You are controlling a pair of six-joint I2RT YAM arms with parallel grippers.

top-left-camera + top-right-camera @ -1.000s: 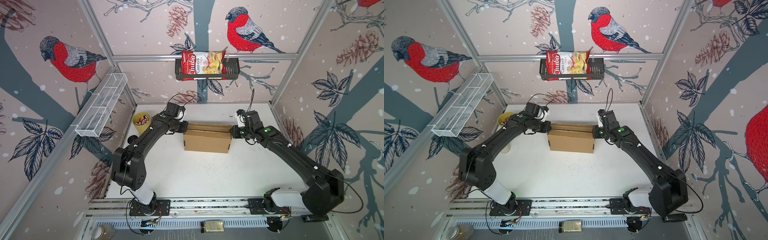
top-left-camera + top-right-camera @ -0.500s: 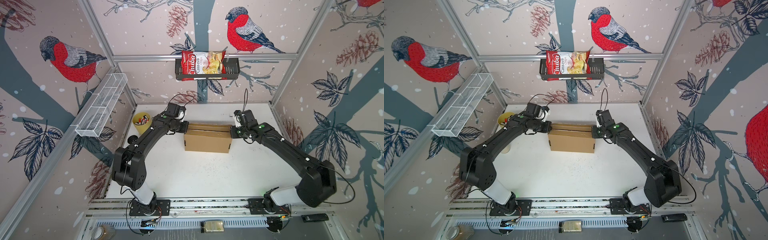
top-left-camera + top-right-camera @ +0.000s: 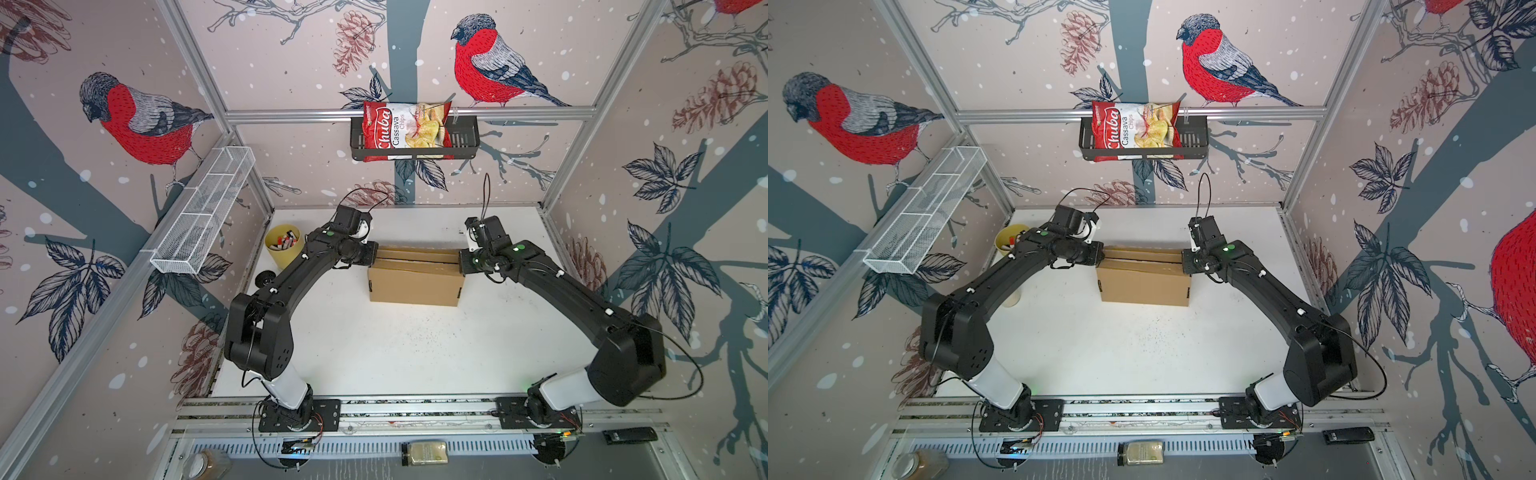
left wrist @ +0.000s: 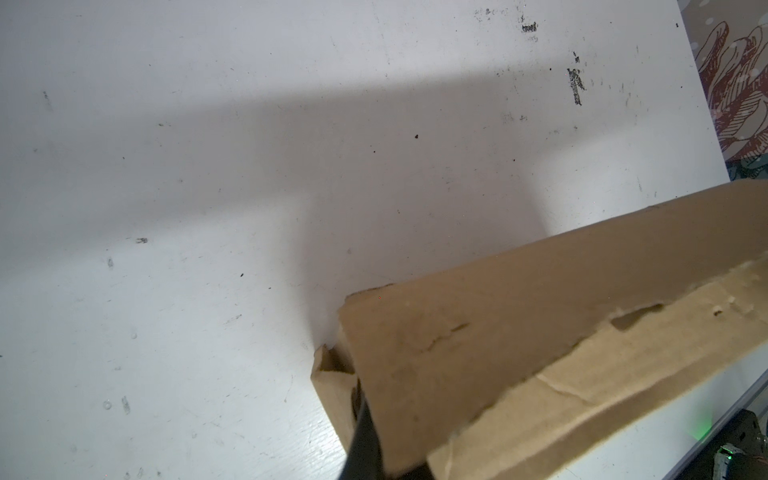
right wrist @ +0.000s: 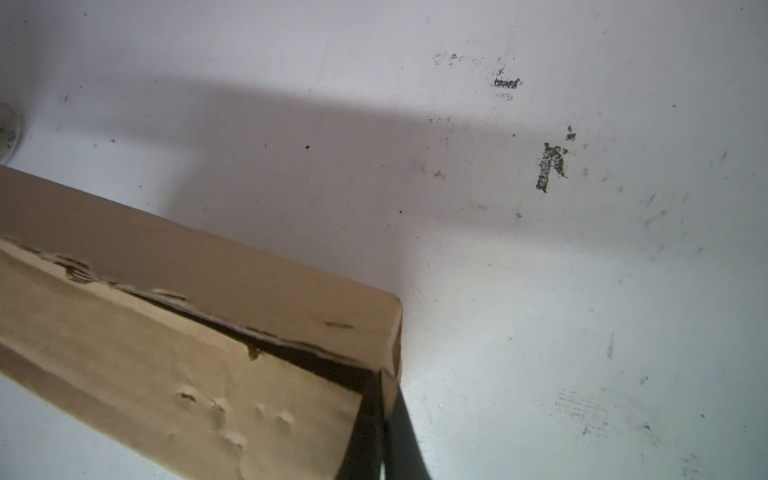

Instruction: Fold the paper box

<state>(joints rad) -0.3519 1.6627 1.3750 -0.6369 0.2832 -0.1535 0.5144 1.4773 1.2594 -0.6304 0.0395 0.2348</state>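
The paper box (image 3: 415, 284) (image 3: 1144, 286) is plain brown cardboard, folded into a box shape in the middle of the white table (image 3: 407, 353). Both top views show one broad panel facing the front and narrow flaps along the top. My left gripper (image 3: 373, 257) (image 3: 1099, 257) is shut on the box's left end wall. In the left wrist view that gripper (image 4: 386, 453) has a dark finger (image 4: 365, 436) pressed against the cardboard (image 4: 498, 332). My right gripper (image 3: 462, 262) (image 3: 1184, 262) is shut on the right end wall. In the right wrist view that gripper (image 5: 384, 409) pinches the box's (image 5: 166, 340) corner edge.
A yellow cup of pens (image 3: 282, 249) and a small black wheel (image 3: 266, 277) stand at the table's far left. A white wire basket (image 3: 203, 216) hangs on the left wall. A black basket (image 3: 461, 141) with a chips bag (image 3: 405, 133) hangs on the back rail.
The right gripper has closed onto the box's right end wall, and the right arm has shifted its pose. The left gripper has kept its hold, and the box has barely moved.
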